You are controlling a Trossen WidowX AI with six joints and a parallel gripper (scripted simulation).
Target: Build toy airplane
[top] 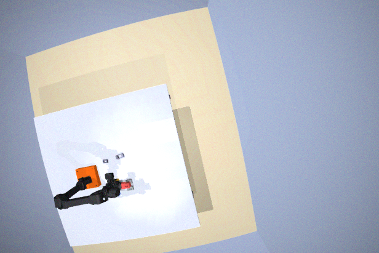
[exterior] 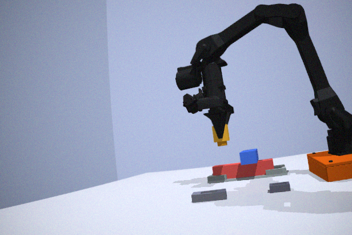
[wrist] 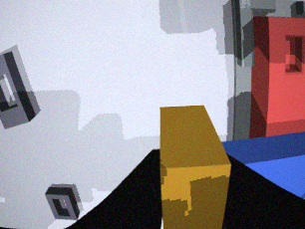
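Observation:
The red fuselage (top: 125,185) (exterior: 228,170) (wrist: 286,100) lies in the grey cradle (exterior: 217,179) (wrist: 242,116). The blue wing (exterior: 248,156) (wrist: 279,174) sits across the top of the fuselage; the arm mostly hides it in the top view. An empty socket shows in the top of the fuselage in the wrist view. My gripper (exterior: 220,136) is shut on the yellow tail fin (exterior: 226,134) (wrist: 191,136) and holds it upright, tab down, in the air off to the side of the fuselage where the small grey holders are. The fin touches neither the fuselage nor the wing.
Two small grey holders stand on the white table (top: 147,141) (exterior: 114,211) beside the cradle: a larger one (top: 122,155) (exterior: 210,195) (wrist: 29,112) and a smaller one (top: 105,160) (exterior: 280,187) (wrist: 74,199). The orange robot base (top: 92,173) (exterior: 323,168) stands near the cradle's other end.

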